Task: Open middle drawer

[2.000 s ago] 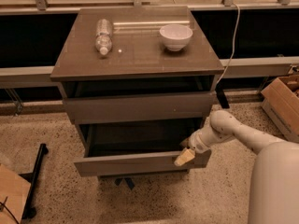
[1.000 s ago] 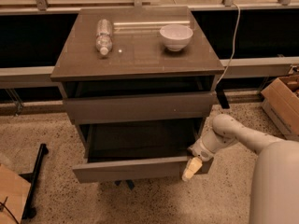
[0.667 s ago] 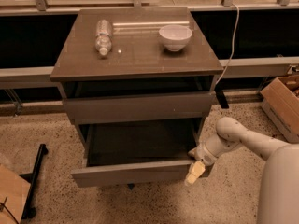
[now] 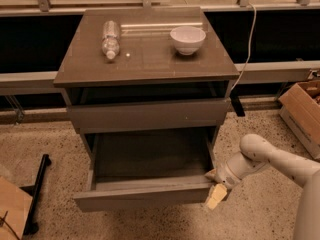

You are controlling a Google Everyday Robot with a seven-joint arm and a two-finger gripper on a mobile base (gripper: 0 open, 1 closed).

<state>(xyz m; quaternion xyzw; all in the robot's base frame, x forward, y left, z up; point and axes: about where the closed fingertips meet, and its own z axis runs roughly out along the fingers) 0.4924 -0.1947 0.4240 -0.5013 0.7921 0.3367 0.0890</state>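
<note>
The middle drawer (image 4: 142, 198) had slid further out of the cabinet (image 4: 145, 59); the task looked nearly done. The gripper (image 4: 215, 186) sat at the drawer's front right corner, and it held nothing.

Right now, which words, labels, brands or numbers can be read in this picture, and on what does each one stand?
None can be read.
Bottle on the cabinet top: label, if any, too blurred to read.
Cardboard box: no print shows.
End effector, at the right front corner of the middle drawer: no marking shows.

Bottle (image 4: 110, 39), bowl (image 4: 187, 39) on cabinet (image 4: 150, 64); hand (image 4: 216, 195) below
</note>
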